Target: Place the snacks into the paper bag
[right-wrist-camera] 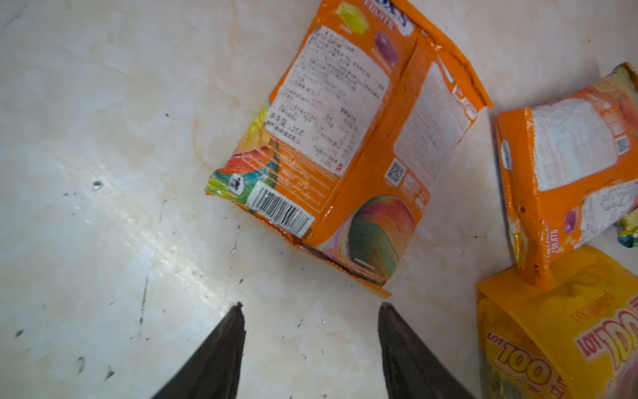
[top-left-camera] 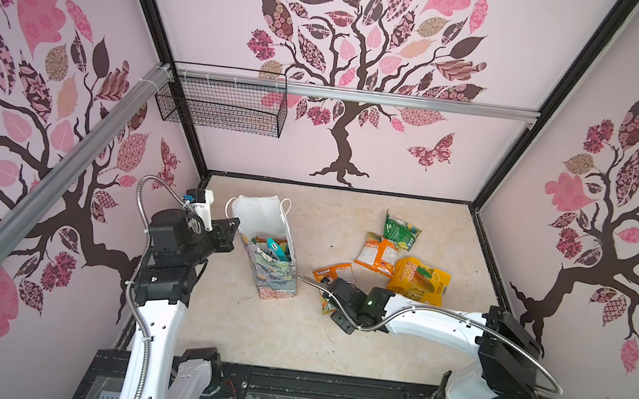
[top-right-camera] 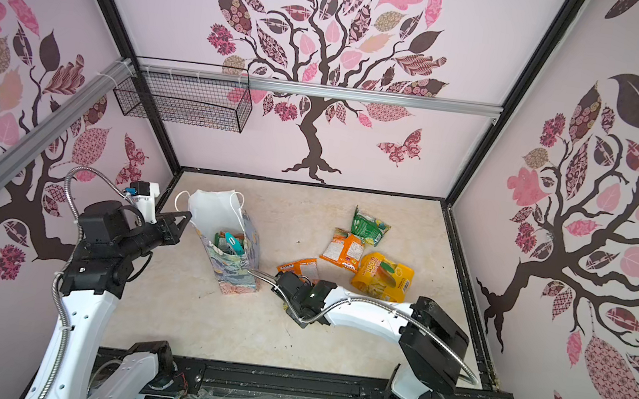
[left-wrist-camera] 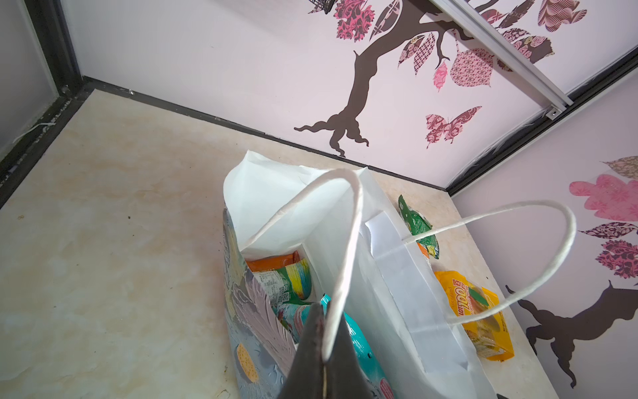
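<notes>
Right tool hangs open over the bench near an orange packet. Left tool is closed, pinching a handle of the paper bag.

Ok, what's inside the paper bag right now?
Inside the paper bag at least three packets show: an orange packet, a green and yellow packet and a teal packet. Whatever lies beneath them, and the bag's floor, is covered.

I see glossy, crinkled foil snacks lying on a smooth, faintly shiny marble-look table; the paper bag is matt white inside, with twisted cord handles.
</notes>
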Tool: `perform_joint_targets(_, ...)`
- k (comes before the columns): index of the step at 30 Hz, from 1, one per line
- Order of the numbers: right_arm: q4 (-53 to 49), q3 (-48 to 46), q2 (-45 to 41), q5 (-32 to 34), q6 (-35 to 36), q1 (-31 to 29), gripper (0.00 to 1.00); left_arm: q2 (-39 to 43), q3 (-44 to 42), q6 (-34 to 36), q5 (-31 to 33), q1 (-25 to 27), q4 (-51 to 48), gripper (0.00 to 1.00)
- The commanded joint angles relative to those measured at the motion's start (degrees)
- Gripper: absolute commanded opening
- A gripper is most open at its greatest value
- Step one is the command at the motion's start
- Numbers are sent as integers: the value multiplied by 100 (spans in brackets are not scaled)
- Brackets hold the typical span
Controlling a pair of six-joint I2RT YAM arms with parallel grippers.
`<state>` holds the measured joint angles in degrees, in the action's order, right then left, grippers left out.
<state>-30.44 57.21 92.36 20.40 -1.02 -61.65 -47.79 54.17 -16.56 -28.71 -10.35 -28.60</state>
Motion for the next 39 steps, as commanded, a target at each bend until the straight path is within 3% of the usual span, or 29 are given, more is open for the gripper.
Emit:
perform_joint_targets(1,211,-32,317,377,101,-2,63,-12,102,91,-18,13,-5,0)
perform_joint_targets(10,404,97,695,309,-4,2,55,-33,119,126,37,28,-48,0)
perform_joint_targets(17,468,93,857,238,-65,-5,41,-29,109,134,32,27,-33,0)
perform_joint_targets(25,563,89,1049,271,-13,-5,39,9,95,126,32,32,-15,0)
perform_joint_targets(34,581,93,1120,254,-32,-4,10,29,85,133,46,24,-12,0)
perform_joint_targets(39,480,165,972,178,-82,2,0,45,85,135,50,27,-17,0)
